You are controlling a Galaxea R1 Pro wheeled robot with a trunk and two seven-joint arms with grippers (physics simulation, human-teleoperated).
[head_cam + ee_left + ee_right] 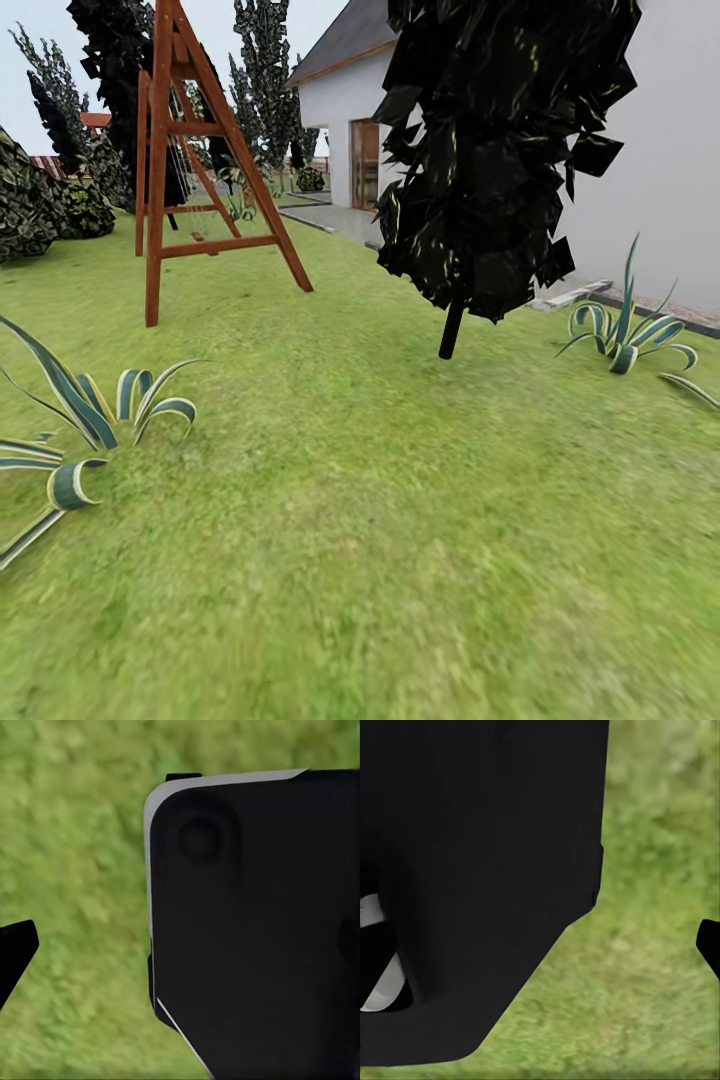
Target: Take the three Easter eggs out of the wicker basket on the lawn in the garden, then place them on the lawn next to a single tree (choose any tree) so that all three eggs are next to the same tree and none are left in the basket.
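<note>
Robot's just roaming the lawn [380,520] hunting the basket; next it needs to spot it. Can't tell either claw's state.

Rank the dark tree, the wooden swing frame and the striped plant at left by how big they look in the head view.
1. Dark tree
2. Swing frame, nearly as tall but farther off, so unsure
3. Striped plant, smallest though nearest

Black rounded body panel [255,937] with a pale grey edge.
</note>
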